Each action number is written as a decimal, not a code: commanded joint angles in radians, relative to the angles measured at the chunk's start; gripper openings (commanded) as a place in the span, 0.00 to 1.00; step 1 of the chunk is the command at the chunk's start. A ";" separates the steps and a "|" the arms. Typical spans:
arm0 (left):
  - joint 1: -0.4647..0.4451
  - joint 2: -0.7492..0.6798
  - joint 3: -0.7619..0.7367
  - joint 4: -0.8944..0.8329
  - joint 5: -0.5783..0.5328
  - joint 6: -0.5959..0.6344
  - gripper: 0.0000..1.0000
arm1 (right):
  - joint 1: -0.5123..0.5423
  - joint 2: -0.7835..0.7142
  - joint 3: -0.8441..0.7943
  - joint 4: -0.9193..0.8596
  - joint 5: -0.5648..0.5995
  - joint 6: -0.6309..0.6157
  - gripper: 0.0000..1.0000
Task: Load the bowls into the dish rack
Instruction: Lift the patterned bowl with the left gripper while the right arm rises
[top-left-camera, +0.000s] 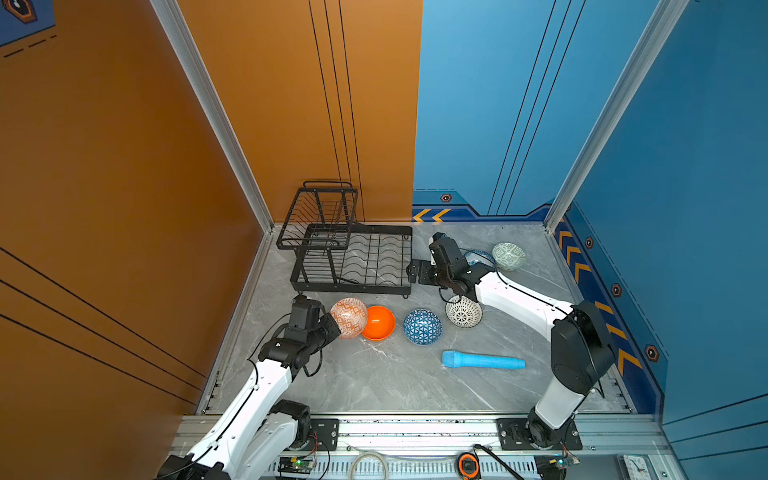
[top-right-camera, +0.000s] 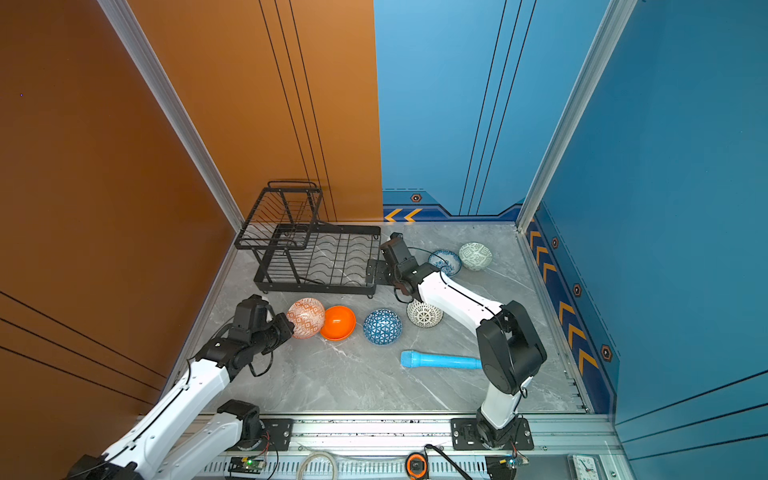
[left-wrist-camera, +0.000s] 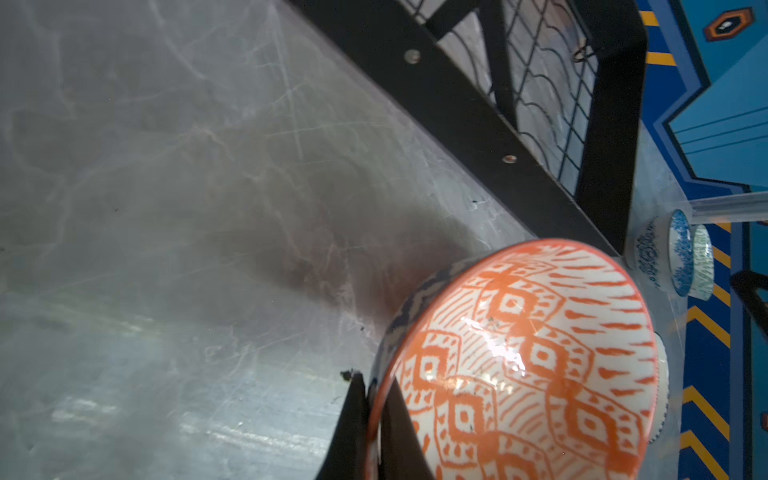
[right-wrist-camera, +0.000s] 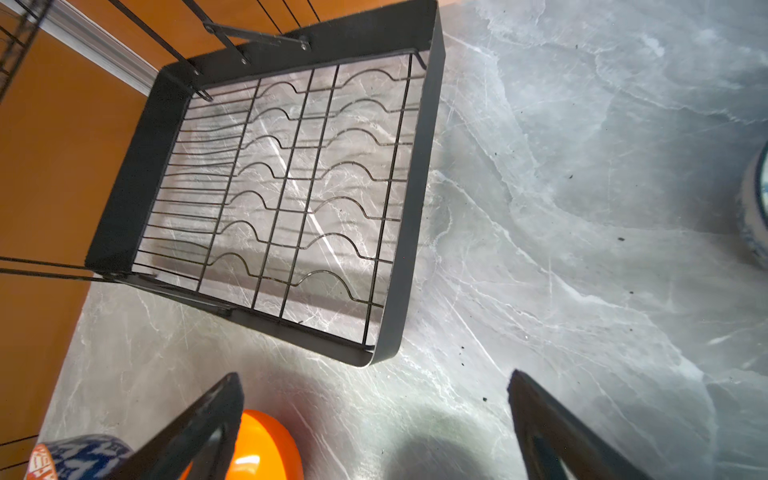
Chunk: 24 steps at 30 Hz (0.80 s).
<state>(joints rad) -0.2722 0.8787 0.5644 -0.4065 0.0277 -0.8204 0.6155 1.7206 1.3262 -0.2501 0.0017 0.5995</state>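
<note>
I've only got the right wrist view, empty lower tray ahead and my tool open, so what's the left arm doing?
Observer: The left tool is shut on the rim of the orange-white diamond bowl, just in front of the dish rack.
Operator: Anything in the raised basket?
Observer: No, the raised basket holds nothing.
Operator: Which bowl am I missing on the far right?
Observer: A pale green patterned bowl stands right of the rack, beside the white-blue floral bowl.
</note>
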 joint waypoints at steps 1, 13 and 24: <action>-0.083 0.053 0.102 0.078 -0.128 -0.011 0.00 | -0.019 -0.073 -0.011 0.014 -0.022 0.030 1.00; -0.326 0.329 0.382 0.332 -0.339 0.080 0.00 | -0.188 -0.246 -0.029 -0.019 -0.119 0.069 1.00; -0.412 0.681 0.707 0.581 -0.556 0.312 0.00 | -0.264 -0.278 0.148 -0.120 -0.138 0.097 1.00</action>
<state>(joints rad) -0.6712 1.5078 1.1847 0.0292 -0.4210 -0.6098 0.3668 1.4746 1.4055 -0.3180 -0.1177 0.6685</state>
